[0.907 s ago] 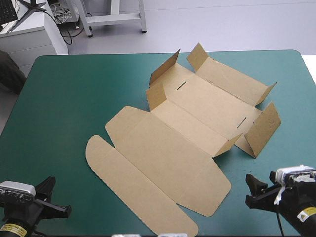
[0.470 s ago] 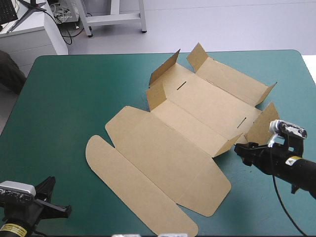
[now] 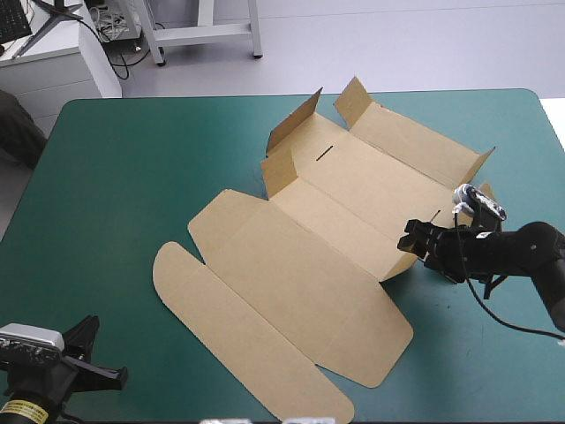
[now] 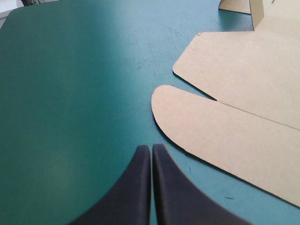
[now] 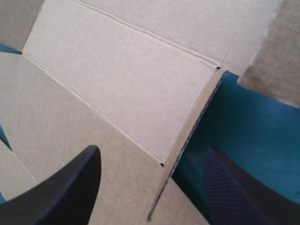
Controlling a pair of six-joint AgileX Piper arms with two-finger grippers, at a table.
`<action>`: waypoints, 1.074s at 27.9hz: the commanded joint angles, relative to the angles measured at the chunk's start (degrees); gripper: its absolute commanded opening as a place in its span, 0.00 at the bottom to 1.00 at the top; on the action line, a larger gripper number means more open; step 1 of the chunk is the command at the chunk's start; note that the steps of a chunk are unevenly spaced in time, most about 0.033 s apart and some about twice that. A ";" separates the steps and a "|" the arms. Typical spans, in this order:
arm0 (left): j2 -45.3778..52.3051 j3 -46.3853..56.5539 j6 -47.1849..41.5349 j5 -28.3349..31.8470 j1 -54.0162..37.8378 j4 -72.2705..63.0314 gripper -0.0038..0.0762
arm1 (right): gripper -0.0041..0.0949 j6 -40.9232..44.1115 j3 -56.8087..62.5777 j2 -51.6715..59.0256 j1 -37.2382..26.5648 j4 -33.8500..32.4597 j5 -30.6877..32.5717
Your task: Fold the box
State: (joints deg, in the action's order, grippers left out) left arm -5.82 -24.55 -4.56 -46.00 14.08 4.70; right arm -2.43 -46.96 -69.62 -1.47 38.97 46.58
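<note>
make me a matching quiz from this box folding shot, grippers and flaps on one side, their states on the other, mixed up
Things:
1. left gripper
2. right gripper
3. rounded flap
4. side flap nearest the right gripper

States:
a. upright, standing on edge
b. shut
c. open
d. lying flat on the teal-green cover

Pairs: 1-b, 2-c, 3-d, 4-a

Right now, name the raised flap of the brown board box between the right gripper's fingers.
The upright flap at the brown box's near-right corner, edge-on between the open black fingers; others stand clear.
</note>
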 commanded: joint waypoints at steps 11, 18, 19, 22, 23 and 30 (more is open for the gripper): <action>-0.83 -0.22 0.86 7.01 0.05 0.46 0.04 | 0.51 0.08 -3.08 -9.64 0.71 1.66 -1.72; -0.83 -0.22 0.86 7.01 0.05 0.46 0.04 | 0.26 -0.50 -5.01 -10.28 0.71 1.33 -1.55; -0.83 -0.22 0.86 7.01 0.05 0.46 0.04 | 0.18 -1.32 -5.33 -10.49 0.71 1.33 -1.23; -0.83 -0.22 0.86 7.01 0.05 0.46 0.04 | 0.03 -2.73 -5.99 -10.96 0.71 1.30 0.39; -0.83 -0.22 0.86 7.01 0.05 0.46 0.04 | 0.04 -2.73 -6.11 -11.21 0.71 1.17 0.75; -0.83 -0.22 0.86 7.01 0.05 0.46 0.04 | 0.04 -5.42 -9.12 -12.92 0.71 -3.90 -0.06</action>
State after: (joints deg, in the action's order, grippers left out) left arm -5.82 -23.42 -3.50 -43.44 14.08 4.71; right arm -5.95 -52.38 -83.90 -0.67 36.74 47.34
